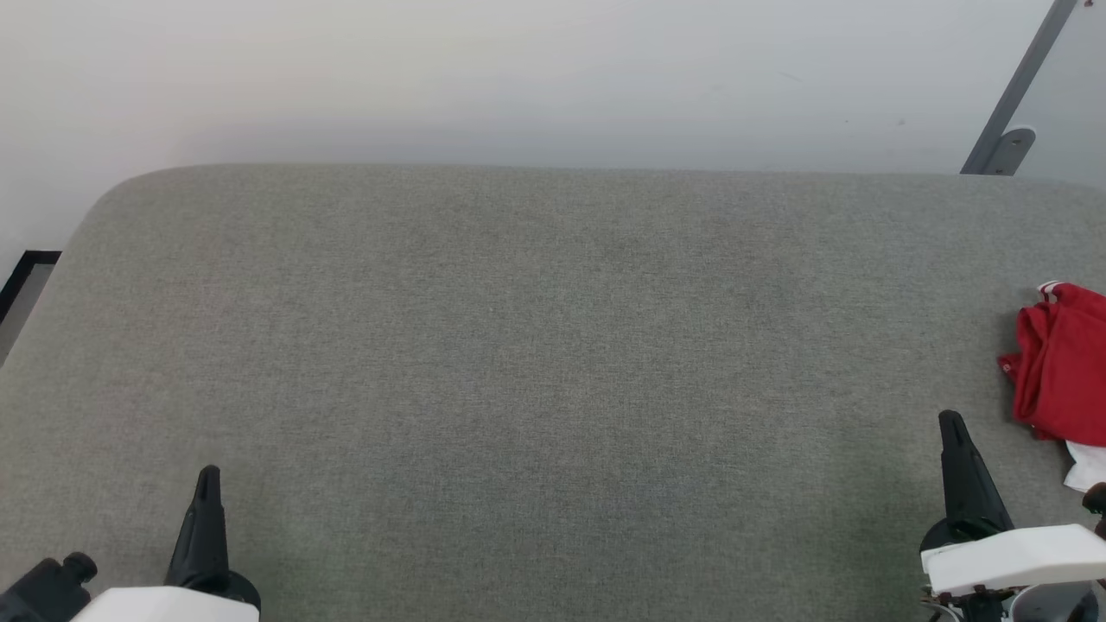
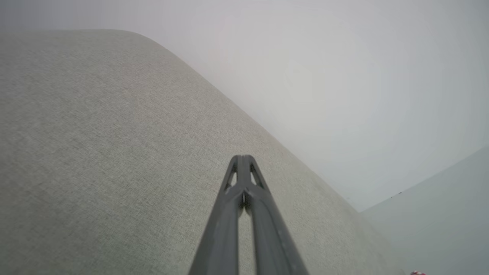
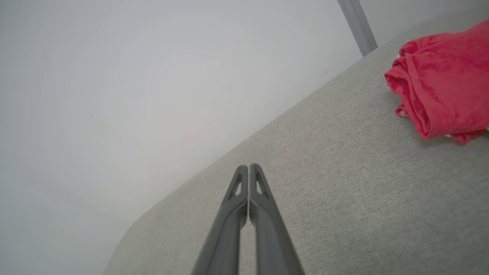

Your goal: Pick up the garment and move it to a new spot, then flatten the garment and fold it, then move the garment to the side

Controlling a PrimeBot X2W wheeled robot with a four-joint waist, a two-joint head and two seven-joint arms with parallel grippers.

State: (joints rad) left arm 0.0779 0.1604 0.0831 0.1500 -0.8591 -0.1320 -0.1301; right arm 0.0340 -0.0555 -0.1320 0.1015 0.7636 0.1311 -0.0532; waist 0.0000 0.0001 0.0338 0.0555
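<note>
The garment (image 1: 1061,363) is a folded red bundle with a bit of white at its lower edge, lying at the far right of the grey padded surface and cut off by the head view's edge. The right wrist view has the garment (image 3: 443,84) at its upper right. My right gripper (image 1: 951,421) stands shut a short way to the left of the bundle, touching nothing; its tips (image 3: 248,167) meet with nothing between them. My left gripper (image 1: 208,473) is shut at the lower left, far from the garment, with its tips (image 2: 242,157) pressed together over bare fabric.
The grey padded surface (image 1: 536,363) spans the head view, with rounded far corners and a pale wall behind it. A grey metal post (image 1: 1011,112) leans at the far right corner. A dark-framed floor strip (image 1: 22,281) shows past the left edge.
</note>
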